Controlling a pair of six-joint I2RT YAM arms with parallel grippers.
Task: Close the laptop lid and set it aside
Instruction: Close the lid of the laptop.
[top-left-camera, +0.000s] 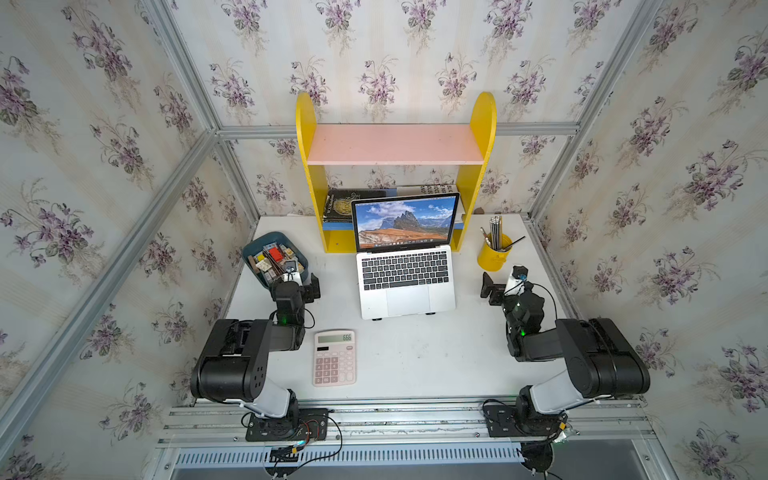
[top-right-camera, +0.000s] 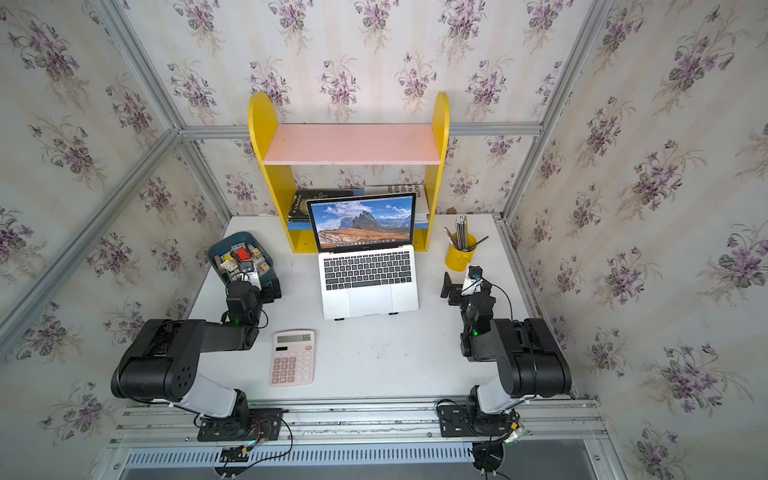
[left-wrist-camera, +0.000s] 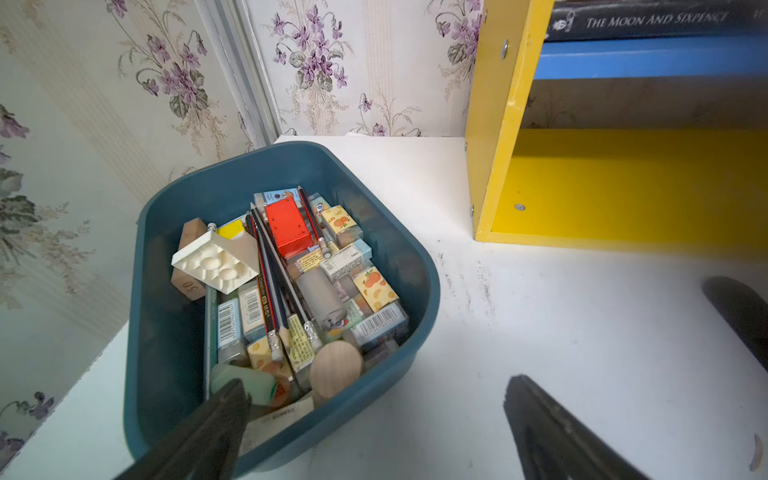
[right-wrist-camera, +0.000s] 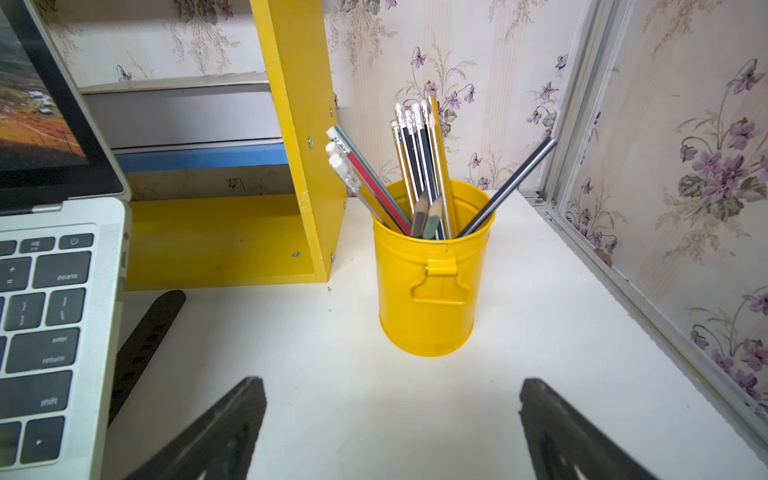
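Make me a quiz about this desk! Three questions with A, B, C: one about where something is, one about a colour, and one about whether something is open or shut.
1. Where does the pink calculator lie, compared with the laptop?
A behind it
B on its keys
C in front of it, on the table

2. What colour is the pencil cup?
A blue
B yellow
C pink

3. How is the laptop lid?
A shut
B open, screen lit
C taken off

Answers:
1 C, it lies on the white table in front of the trackpad edge.
2 B, the right wrist view shows it yellow.
3 B, it stands up showing a mountain picture.
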